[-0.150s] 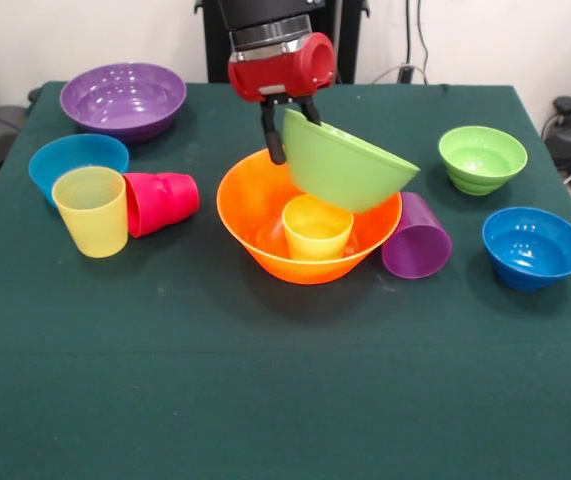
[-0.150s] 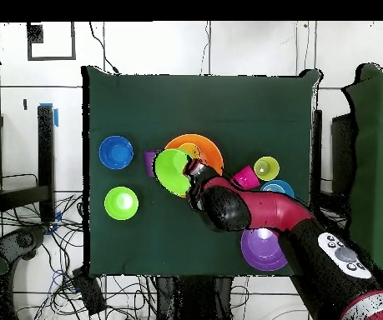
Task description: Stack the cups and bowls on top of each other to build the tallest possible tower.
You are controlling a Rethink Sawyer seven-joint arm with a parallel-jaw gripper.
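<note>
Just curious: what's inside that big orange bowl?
A yellow-orange cup stands upright inside the orange bowl. The large green bowl, held tilted above, covers the orange bowl's far rim.

A dark green cloth point(image 1: 265, 400) covers the table. Behind it a plain white wall point(image 1: 85, 35) rises, with thin black cables point(image 1: 417, 40) hanging down it. From above, the floor point(image 2: 27, 100) is pale with dark seam lines, and tangled cables point(image 2: 44, 242) lie beside and below the table. A black bar point(image 2: 45, 150) stands along one side, and another green-covered surface point(image 2: 378, 158) shows at the opposite edge.
</note>
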